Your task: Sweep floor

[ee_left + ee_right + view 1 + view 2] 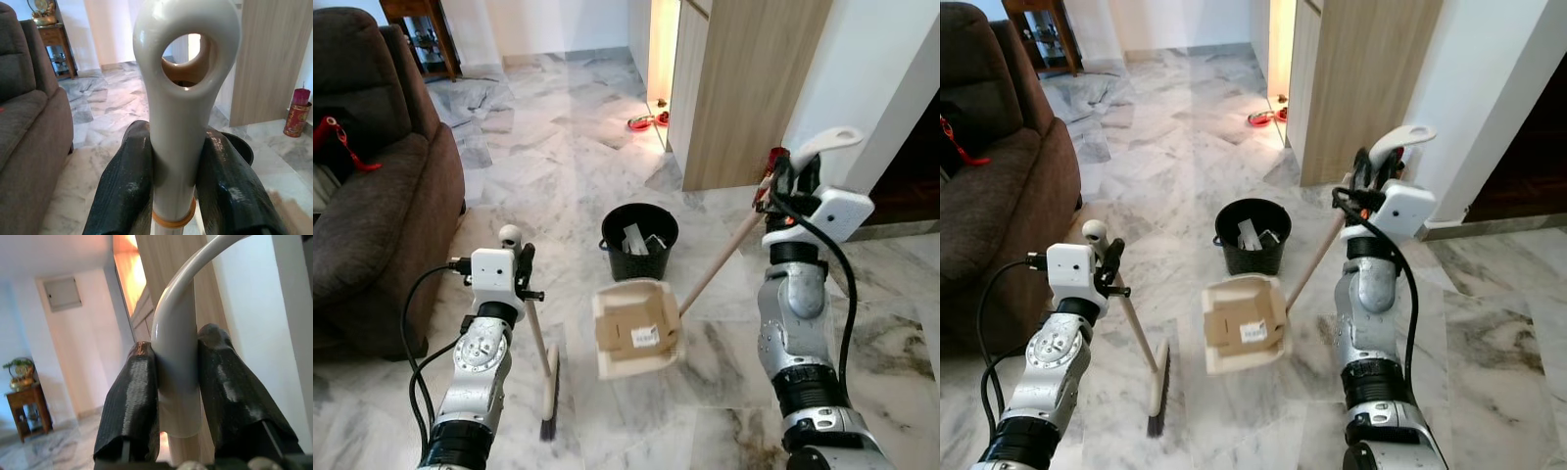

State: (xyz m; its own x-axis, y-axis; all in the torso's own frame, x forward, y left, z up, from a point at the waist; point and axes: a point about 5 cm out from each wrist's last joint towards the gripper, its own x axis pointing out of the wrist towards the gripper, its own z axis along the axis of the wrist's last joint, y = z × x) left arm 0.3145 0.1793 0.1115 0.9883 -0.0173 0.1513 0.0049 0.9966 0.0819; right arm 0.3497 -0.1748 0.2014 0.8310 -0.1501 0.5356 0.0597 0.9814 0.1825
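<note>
From the head cameras, the left gripper (pixel 522 266) pinches the top of a short broom (pixel 544 367), whose bristle head rests on the marble floor (pixel 558 147) just left of the dustpan (pixel 634 328). The right gripper (pixel 790 178) clamps the grip of the dustpan's long wooden handle (pixel 715 264), which slants down to the pan in the middle. A flattened piece of cardboard (pixel 636 331) lies in the pan. Just beyond it stands a black bucket (pixel 639 241) with rubbish already inside. A brown sofa (pixel 372 196) is at the left and a wooden cabinet (pixel 744 78) at the far right.

In the left wrist view, both black fingers (pixel 124 191) press against the cream broom grip (pixel 183 98) below its hanging hole. The hold is high on the stick, so I judge the head could swing and knock the pan.

In the right wrist view, the fingers (pixel 129 401) squeeze the curved white handle end (pixel 178 362) tightly. The cardboard sits loose and nearly as wide as the pan; if the pan tilts sideways on the way to the bucket, it would likely slide off onto the floor. The long handle could also strike the bucket rim and tip it
</note>
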